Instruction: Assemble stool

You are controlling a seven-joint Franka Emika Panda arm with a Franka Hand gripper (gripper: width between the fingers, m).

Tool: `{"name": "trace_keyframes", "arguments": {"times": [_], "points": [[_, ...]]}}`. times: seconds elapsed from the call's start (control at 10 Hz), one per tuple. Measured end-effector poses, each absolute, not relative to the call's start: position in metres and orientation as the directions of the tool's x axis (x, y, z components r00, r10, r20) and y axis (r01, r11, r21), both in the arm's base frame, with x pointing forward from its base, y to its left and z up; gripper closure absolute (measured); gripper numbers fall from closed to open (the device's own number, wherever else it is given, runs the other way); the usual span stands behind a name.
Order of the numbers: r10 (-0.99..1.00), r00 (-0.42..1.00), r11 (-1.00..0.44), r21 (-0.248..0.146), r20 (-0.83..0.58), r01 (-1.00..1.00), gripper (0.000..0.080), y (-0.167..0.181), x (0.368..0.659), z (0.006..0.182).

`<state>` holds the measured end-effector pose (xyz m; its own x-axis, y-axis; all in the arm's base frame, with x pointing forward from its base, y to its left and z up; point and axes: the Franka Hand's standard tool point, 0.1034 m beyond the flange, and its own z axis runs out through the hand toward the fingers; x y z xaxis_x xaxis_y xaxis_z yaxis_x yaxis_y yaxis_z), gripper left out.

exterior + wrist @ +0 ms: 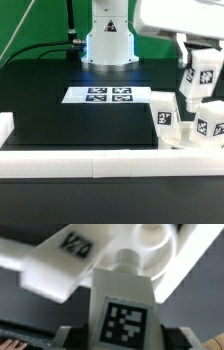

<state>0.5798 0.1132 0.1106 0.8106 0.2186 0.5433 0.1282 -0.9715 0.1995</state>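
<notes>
White plastic all round. Nearest the wrist, the gripper [125,338] is clamped at a middling width on a stool leg [125,291], with a finger [66,336] on each flank and the tag facing the camera. Beyond the leg's far end lies what looks like the seat [60,272] with a round socket [150,243], at the exterior view's right near the border rail [90,160]. The leg tip seems beside the socket rather than over it. Centre it, hold the leg at the socket's outward slant, then press gently, because a misaligned entry would likely jam.
</notes>
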Motion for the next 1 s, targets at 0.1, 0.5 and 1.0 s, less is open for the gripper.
{"name": "trace_keyframes", "arguments": {"times": [0.1,0.5,1.0], "points": [[0.222,0.812,-0.97,0.209,0.54,0.127,0.0475,0.117,0.578,0.104],[0.229,0.817,-0.967,0.222,0.529,0.127,0.0475,0.12,0.575,0.091],[0.243,0.807,-0.961,0.247,0.537,0.125,0.0475,0.12,0.584,0.079]]}}
